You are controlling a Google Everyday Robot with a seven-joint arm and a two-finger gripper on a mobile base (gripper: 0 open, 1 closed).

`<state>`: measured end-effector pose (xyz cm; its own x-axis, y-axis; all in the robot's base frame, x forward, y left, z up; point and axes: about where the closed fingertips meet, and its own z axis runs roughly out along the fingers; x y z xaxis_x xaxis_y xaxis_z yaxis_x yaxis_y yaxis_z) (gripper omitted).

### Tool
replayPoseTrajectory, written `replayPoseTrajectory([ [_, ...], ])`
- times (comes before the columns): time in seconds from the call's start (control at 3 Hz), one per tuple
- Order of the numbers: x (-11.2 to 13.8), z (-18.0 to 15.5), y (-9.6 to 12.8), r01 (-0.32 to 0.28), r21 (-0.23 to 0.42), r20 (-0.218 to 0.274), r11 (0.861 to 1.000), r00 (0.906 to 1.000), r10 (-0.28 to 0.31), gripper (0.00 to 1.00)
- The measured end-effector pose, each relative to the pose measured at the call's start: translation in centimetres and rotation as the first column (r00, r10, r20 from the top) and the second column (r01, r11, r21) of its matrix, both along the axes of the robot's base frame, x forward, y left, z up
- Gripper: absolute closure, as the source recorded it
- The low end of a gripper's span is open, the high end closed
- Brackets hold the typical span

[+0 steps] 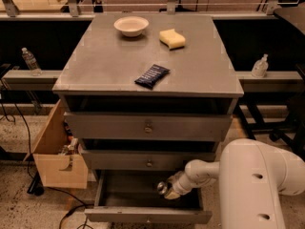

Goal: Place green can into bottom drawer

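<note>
Camera view: the hand (168, 192), reaching in from 3 o'clock, releases the green can (163, 188) inside the open bottom drawer (143, 216). Only the can's silver end shows.

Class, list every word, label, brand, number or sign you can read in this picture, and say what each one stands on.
No text here can be read.
Dark blue packet on the cabinet top: pale print, too blurred to read.
Left bottle and right bottle on the side ledges: any label is too small to read.
Hand, inside the open bottom drawer: no writing shows.
</note>
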<state>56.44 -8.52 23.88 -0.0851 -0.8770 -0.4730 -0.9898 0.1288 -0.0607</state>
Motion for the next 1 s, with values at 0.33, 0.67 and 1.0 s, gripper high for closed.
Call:
replayPoseTrajectory([
  [0.33,-0.14,-0.13,0.13,-0.002,0.001,-0.003,1.0,1.0,0.002,0.07],
  [0.67,-0.24,-0.23,0.23,-0.003,0.002,-0.005,1.0,1.0,0.003,0.0],
  [1.0,-0.25,-0.24,0.23,-0.003,0.002,-0.005,1.0,1.0,0.003,0.0],
])
